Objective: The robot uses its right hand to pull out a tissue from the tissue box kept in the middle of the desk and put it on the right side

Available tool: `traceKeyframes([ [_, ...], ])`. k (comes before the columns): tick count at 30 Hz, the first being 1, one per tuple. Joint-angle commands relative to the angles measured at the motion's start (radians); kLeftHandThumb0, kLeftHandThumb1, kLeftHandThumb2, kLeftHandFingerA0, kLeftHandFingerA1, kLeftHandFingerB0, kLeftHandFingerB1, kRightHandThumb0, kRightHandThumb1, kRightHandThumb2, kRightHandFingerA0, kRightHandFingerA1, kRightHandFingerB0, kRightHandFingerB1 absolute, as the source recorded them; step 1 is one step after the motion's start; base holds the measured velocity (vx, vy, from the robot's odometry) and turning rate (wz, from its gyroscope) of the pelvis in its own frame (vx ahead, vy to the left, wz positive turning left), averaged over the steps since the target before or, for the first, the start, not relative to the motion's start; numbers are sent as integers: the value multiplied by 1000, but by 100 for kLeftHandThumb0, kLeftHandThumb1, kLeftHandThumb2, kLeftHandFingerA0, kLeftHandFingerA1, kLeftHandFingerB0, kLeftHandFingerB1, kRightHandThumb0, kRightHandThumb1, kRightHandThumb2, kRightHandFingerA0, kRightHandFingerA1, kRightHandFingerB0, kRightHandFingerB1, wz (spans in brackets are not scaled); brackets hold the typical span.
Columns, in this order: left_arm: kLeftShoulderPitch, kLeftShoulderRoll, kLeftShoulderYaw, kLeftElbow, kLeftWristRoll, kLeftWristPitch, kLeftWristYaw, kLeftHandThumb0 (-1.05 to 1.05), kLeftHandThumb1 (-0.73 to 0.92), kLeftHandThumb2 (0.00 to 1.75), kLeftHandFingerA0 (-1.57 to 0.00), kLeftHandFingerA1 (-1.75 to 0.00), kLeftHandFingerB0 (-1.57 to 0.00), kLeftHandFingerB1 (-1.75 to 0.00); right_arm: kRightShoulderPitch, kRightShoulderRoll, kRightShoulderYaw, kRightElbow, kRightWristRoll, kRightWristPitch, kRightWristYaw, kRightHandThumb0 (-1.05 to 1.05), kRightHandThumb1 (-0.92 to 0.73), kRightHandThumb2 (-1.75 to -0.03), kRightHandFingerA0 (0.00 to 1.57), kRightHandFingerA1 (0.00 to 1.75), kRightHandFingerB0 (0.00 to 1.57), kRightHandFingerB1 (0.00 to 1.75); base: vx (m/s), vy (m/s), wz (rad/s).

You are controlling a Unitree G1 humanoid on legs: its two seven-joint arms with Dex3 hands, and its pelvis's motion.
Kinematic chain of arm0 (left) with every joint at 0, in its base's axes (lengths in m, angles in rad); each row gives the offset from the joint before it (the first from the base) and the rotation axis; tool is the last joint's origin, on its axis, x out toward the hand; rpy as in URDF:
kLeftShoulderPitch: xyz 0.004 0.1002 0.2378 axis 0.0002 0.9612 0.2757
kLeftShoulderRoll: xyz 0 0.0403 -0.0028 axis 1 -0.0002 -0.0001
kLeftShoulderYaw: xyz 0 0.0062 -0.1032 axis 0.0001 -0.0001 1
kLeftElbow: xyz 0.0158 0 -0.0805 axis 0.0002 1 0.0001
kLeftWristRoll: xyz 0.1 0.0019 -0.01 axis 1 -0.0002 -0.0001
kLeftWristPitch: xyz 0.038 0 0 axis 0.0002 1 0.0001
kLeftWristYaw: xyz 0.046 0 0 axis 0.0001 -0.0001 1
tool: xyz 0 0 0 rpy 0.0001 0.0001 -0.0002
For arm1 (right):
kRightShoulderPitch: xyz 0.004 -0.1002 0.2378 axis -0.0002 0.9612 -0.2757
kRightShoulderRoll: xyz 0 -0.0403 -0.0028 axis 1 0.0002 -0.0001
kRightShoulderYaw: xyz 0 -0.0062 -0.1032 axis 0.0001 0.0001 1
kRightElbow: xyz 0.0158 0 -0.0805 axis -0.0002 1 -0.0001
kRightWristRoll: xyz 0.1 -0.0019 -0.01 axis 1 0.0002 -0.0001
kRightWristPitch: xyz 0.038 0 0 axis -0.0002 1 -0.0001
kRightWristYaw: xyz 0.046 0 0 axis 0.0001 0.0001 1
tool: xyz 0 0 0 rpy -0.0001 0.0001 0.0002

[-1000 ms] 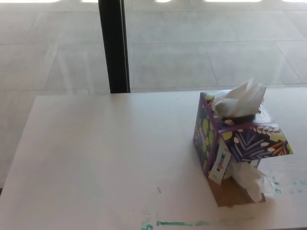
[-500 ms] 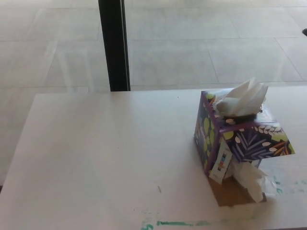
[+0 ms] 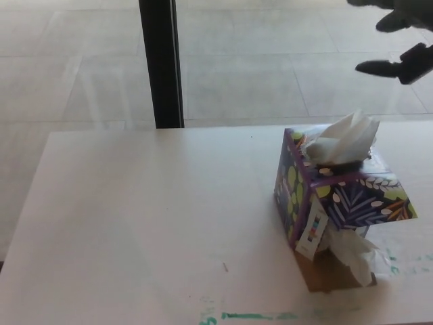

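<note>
A: Checking the upper right corner, we saw the right hand up there, dark against the floor, well above and apart from the tissue box. Its fingers were spread apart and held nothing. Left hand wasn't in frame.

B: Agreed. We placed the box right of centre in the frame, on the white desk, upright, with a torn lower side and a wad of paper spilling out near the bottom edge.

A: The tissue we wanted stuck up from the top opening, a white crumpled peak. We judged it very light, soft and limp, easy to tear if pinched at a thin edge.

B: So we'd say grab the thick folded middle of the peak, not the tip. We also judged the box as light cardboard, so a sideways pull would likely drag or tip it. A straight upward pull looked safer.

A: We noted the desk right of the box ran out of frame, so we couldn't tell how much landing room was there.
</note>
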Motion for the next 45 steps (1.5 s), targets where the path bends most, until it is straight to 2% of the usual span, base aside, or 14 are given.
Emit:
traceKeyframes([
  [1,11,32,4,13,-4,-52,-20,-68,77,63,-58,-85,-45,-71,-13,2,73,15,-96,8,154,-73,-48,-84,19,52,7,39,0,0,0],
  [16,2,41,-3,36,-2,-74,-22,-69,77,63,-61,-83,-47,-72,18,-57,67,-49,-129,-21,294,-80,-50,-90,41,63,12,41,0,0,0],
  [17,6,43,-5,26,-1,-76,-23,-68,77,63,-61,-83,-48,-72,17,-58,67,-55,-131,-22,307,-78,-63,-60,48,60,21,28,0,0,0],
  [19,2,43,-4,31,-4,-76,-26,-69,77,63,-60,-84,-47,-72,6,-55,75,-60,-142,14,353,-78,-62,-59,50,58,22,28,0,0,0],
  [23,-9,43,-4,45,-2,-72,-20,-69,77,63,-59,-82,-47,-71,21,-60,60,-118,-128,53,415,-74,-55,-58,61,80,27,29,0,0,0],
  [24,-8,44,-6,43,1,-74,-21,-70,77,63,-61,-82,-47,-71,42,-65,57,-161,-122,72,434,-76,-44,-82,65,96,18,41,0,0,0],
  [27,-8,45,-6,47,0,-74,-21,-70,77,63,-60,-81,-46,-70,77,-73,49,-228,-127,93,448,-72,-54,-57,63,111,24,29,0,0,0],
  [29,-10,46,-12,51,8,-79,-14,-70,78,63,-61,-80,-46,-69,102,-76,46,-250,-133,90,445,-72,-44,-80,63,98,16,40,0,0,0],
  [30,-9,47,-13,52,8,-83,-15,-70,77,63,-60,-80,-46,-70,109,-75,56,-247,-152,84,437,-70,-55,-57,58,87,22,28,0,0,0],
  [34,-5,47,-9,43,0,-79,-19,-70,77,63,-60,-82,-46,-70,148,-57,57,-232,-188,68,366,-68,-55,-57,51,62,23,29,0,0,0],
  [36,0,46,-9,36,-1,-80,-20,-70,77,63,-60,-82,-46,-71,156,-51,54,-225,-198,60,354,-70,-44,-82,48,75,16,42,0,0,0],
  [37,0,46,-10,37,-1,-78,-20,-70,77,63,-60,-81,-46,-70,159,-48,57,-215,-204,50,344,-63,-55,-57,46,69,20,28,0,0,0],
  [39,-3,48,-12,49,2,-88,-24,-70,78,63,-61,-82,-46,-71,163,-50,92,-189,-268,-1,286,-63,-44,-80,43,74,12,41,0,0,0],
  [45,17,49,-8,21,-6,-82,-30,-68,78,63,-61,-83,-47,-72,137,-43,149,-116,-348,-34,234,-63,-43,-78,21,70,10,42,0,0,0],
])
